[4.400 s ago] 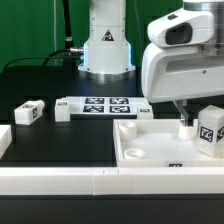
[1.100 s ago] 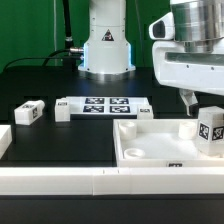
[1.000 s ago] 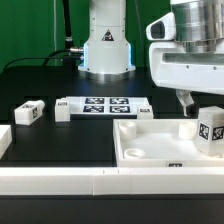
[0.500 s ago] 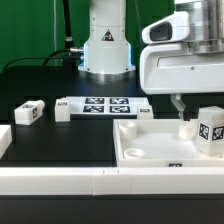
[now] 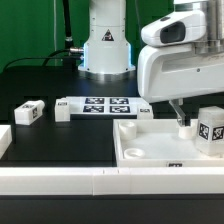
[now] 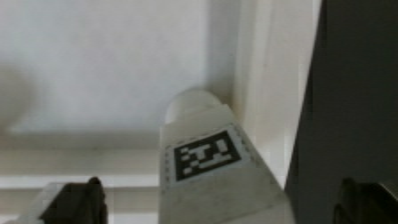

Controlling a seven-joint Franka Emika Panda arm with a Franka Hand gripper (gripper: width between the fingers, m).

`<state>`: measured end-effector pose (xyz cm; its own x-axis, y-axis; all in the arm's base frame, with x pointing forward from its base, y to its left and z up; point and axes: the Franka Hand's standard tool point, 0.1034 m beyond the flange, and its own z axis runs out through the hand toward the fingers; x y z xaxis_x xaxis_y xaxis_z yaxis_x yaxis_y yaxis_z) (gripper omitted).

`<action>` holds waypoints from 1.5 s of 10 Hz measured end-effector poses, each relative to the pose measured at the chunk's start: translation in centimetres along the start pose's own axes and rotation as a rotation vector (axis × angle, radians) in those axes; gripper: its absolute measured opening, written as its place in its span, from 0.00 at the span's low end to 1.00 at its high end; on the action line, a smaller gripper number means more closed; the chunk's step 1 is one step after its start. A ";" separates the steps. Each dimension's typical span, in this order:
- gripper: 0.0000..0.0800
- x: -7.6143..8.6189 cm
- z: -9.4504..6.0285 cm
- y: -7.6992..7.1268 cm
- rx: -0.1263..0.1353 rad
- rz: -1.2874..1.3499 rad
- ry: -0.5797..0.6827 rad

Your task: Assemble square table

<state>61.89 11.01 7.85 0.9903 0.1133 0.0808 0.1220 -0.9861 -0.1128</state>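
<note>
The square table's white top (image 5: 158,148) lies tray-like at the exterior view's lower right. One white tagged leg (image 5: 210,128) stands upright at its right side. My gripper (image 5: 186,118) hangs low over that corner with the jaws open. In the wrist view the tagged leg (image 6: 217,150) rises between my two dark fingertips (image 6: 71,202), with a gap on each side, so nothing is gripped. Another tagged leg (image 5: 28,112) lies on the black table at the left. A third leg (image 5: 145,109) lies just behind the top's far rim.
The marker board (image 5: 100,106) lies behind the top, in front of the arm's base (image 5: 105,50). Long white rails (image 5: 60,180) run along the front edge. A white block (image 5: 3,138) shows at the far left.
My arm has shifted only a little at about the same height, keeping the fingers close to the upright leg. The jaws stay open and the leg has turned in place.
</note>
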 end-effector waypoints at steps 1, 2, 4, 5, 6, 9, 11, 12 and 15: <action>0.81 0.1 0.0 -0.1 -0.013 -0.041 0.000; 0.81 0.1 0.0 -0.2 -0.018 -0.066 0.001; 0.66 0.0 0.0 -0.2 -0.018 -0.063 0.000; 0.43 0.0 0.0 -0.1 -0.018 -0.057 0.000; 0.36 0.0 0.0 0.0 -0.020 -0.033 0.000; 0.36 0.1 0.0 0.2 -0.002 0.162 0.013; 0.36 0.2 0.0 0.2 0.011 0.404 0.023; 0.36 0.2 -0.1 0.1 0.012 0.519 0.024; 0.36 -0.1 0.2 -0.6 0.014 0.951 0.013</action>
<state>61.70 11.59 7.70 0.6738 -0.7378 -0.0403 -0.7343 -0.6624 -0.1485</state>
